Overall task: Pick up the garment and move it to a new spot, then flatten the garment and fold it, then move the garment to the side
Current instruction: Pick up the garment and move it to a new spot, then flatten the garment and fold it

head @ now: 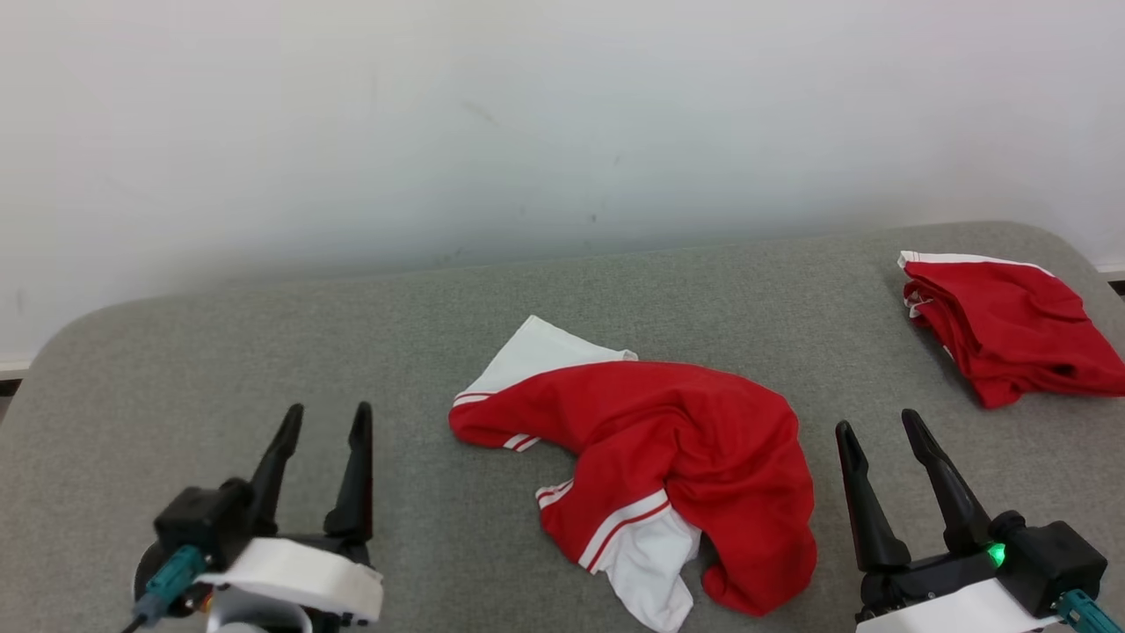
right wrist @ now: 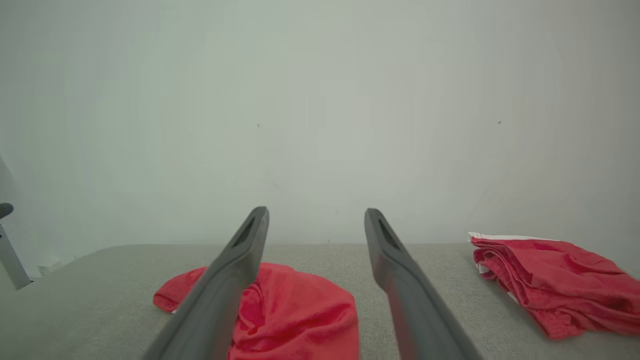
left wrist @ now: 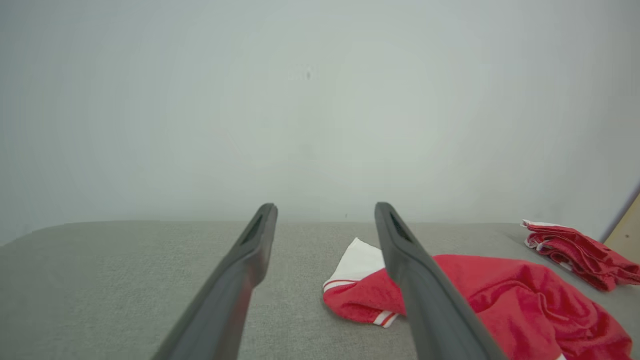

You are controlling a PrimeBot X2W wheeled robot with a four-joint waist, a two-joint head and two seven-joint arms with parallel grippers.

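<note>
A crumpled red and white garment [head: 659, 466] lies in a heap in the middle of the grey padded table [head: 264, 352]; it also shows in the left wrist view [left wrist: 500, 295] and the right wrist view [right wrist: 290, 310]. My left gripper [head: 327, 413] is moving, open, at the lower left, well left of the garment, with nothing between its fingers. My right gripper [head: 879, 424] stands open at the lower right, just right of the heap, also empty. In both wrist views the two dark fingers are spread apart.
A second red garment [head: 1011, 330], folded, lies at the table's far right; it appears too in the left wrist view [left wrist: 575, 252] and the right wrist view [right wrist: 555, 280]. A pale wall [head: 527, 114] rises behind the table. The rounded table corners fall away at left and right.
</note>
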